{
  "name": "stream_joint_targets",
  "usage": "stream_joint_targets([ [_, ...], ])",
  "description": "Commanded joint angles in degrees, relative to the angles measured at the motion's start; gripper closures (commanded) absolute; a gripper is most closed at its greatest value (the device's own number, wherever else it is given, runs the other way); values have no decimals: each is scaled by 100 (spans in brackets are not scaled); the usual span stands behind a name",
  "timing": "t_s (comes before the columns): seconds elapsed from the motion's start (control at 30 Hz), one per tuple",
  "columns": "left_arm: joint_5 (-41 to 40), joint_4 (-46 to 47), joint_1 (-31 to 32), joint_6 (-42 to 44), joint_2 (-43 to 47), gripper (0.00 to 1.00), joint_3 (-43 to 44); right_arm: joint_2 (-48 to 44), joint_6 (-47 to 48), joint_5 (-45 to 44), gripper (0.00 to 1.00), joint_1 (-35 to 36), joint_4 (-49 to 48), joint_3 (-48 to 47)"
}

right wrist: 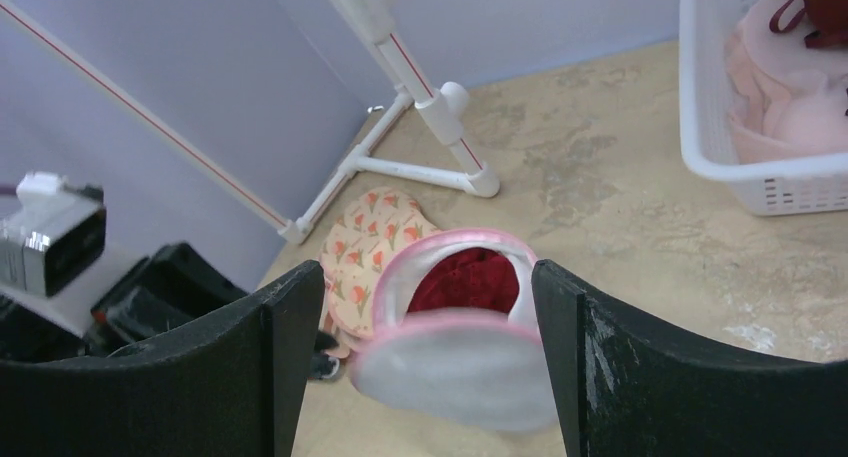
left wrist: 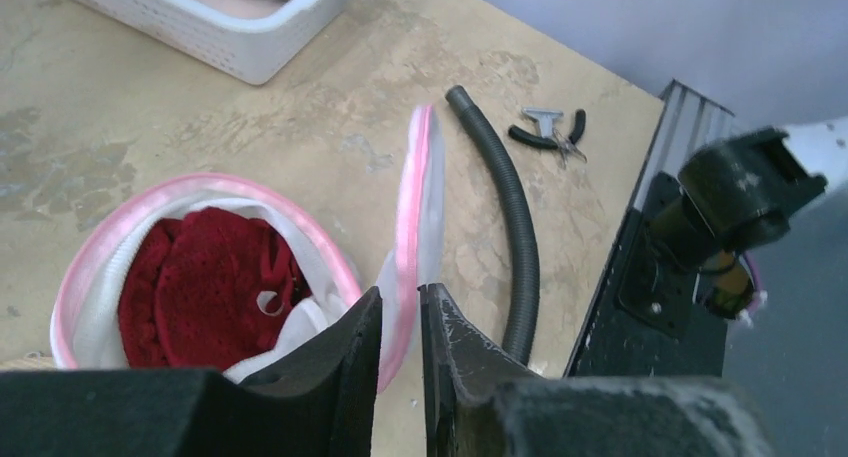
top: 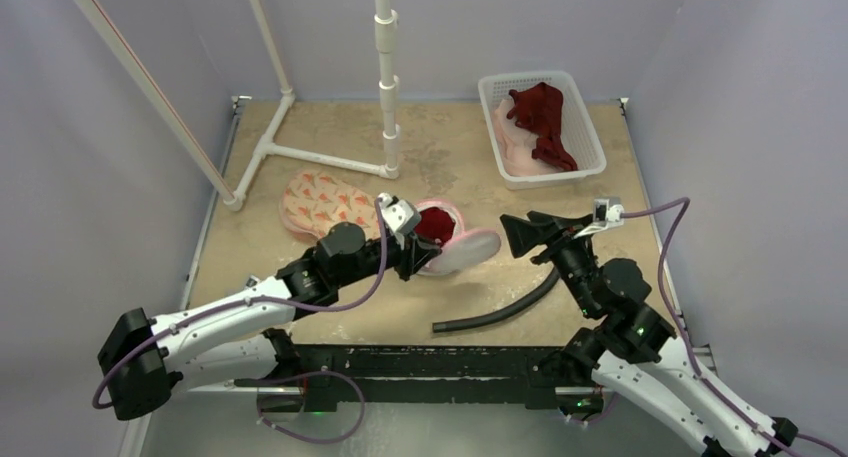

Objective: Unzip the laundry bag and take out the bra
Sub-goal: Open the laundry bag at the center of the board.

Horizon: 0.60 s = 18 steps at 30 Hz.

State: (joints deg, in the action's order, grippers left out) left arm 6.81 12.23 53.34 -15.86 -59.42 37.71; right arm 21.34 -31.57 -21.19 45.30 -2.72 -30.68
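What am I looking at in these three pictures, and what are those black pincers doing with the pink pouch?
These are two robot arms bolted to the near edge of a table. One picture comes from a fixed camera above and behind them; the other two come from small cameras on each wrist, so you see that arm's own black fingers at the bottom.

The left gripper has just let go of the pink-trimmed flap of a round white mesh laundry bag, which is open, with a dark red lace bra inside. The right gripper is open, holds nothing, and faces the bag.

Also on the tan tabletop: a white plastic basket holding more garments, a floral-print fabric pouch, a curved black ribbed hose, a white pipe stand, and small black-handled pliers.
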Motion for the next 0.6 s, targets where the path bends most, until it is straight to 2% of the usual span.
stream_joint_targets([
  [0.0, -192, 738, 437, 963, 436, 80, -543, -77, 274, -192, 21, -18, 115, -282],
  [0.17, -979, 134, 1311, 1987, 273, 77, -375, -83, 410, -244, 21, -13, 193, -357],
  [0.27, -1599, -178, 1741, 2173, 215, 75, -241, -9, 332, -143, 21, -18, 106, -166],
  [0.33, -1954, 134, 1754, 1879, 443, 74, -395, 67, 251, -88, 21, -21, 7, 33],
  [0.43, -3120, 401, 1751, 1028, 715, 72, -630, 332, 91, 67, 21, -20, -219, 357],
  [0.5, -3629, 106, 1721, 441, 574, 72, -546, 644, -46, 222, 22, -15, -391, 526],
  [0.57, -4034, -487, 1550, -503, 275, 72, -314, 1002, -163, 414, 22, -20, -636, 677],
])
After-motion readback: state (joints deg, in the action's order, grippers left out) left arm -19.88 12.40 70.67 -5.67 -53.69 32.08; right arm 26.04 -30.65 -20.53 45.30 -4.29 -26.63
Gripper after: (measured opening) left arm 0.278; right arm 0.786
